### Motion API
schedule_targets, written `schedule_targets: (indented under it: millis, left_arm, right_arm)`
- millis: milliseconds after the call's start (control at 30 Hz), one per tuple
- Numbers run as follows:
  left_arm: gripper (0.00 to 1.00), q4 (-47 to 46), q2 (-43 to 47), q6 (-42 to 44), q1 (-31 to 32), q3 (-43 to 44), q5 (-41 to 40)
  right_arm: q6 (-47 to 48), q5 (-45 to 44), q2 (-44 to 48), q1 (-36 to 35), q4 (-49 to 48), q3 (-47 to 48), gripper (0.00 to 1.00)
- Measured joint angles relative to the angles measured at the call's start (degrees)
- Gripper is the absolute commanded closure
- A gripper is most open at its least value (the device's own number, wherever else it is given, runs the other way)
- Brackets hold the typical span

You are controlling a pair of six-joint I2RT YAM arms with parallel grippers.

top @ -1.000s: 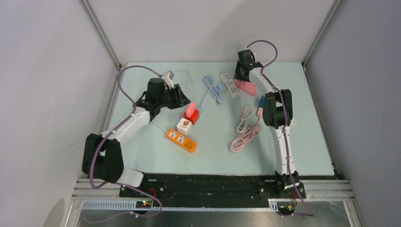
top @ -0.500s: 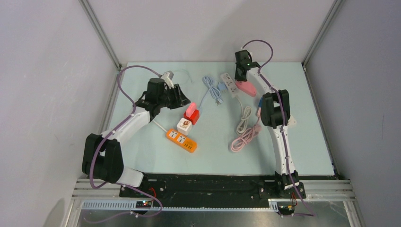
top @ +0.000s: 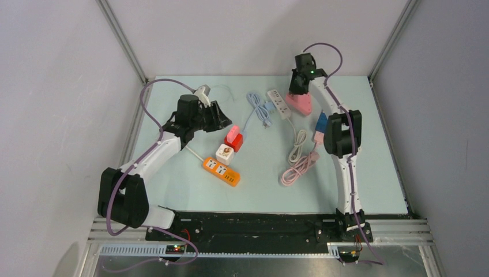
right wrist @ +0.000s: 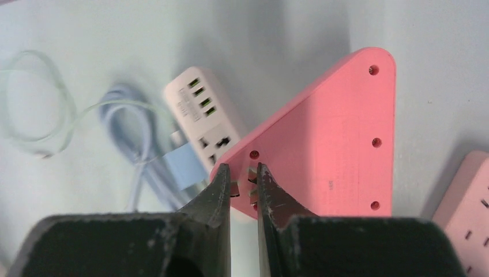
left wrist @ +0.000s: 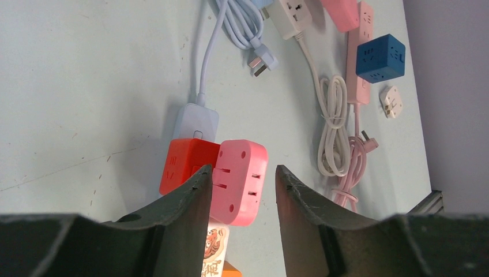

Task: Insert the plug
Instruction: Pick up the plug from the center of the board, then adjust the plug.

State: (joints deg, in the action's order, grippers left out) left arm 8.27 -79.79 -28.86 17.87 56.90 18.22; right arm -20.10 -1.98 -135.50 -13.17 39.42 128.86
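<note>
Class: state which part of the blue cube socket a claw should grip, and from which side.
Likely from above, across two opposite flat side faces of the blue cube socket; it sits flat, and the pink strip runs beneath it.

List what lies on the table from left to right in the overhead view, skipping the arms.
orange power strip → lilac cable → white power strip → pink triangular block → blue cube socket
</note>
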Motion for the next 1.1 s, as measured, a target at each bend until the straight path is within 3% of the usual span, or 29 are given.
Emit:
schedule_targets:
  millis: [133,467,667,833,1100]
  left_arm:
    - [0.47,0.02,0.42,-0.02,0.0,0.13,0.2]
    - [0.25,0.52,0.52,3.06,0.02,5.09,4.2]
    - [0.22,0.79,2.19,4.37,0.02,10.97,7.72]
    - [0.2,-0.72,4.11,3.43,2.29,11.43,8.17]
    - [0.17,-2.01,4.35,1.36,10.88,9.14,-0.17]
  right_arm:
    - [-2.54,7.26,7.93,1.86,-0.5,-4.96,0.91]
    - [-7.1,27.93,24.52,2.14,-2.93,-17.97,0.88]
    - [-7.41,40.0,30.91,0.57,-4.66,-25.53,0.87]
    - [-13.27,42.69,36.63,-2.51,-9.81,-32.52,0.87]
    - [-29.64,38.38,39.01,-12.28,-23.76,-37.27,0.89]
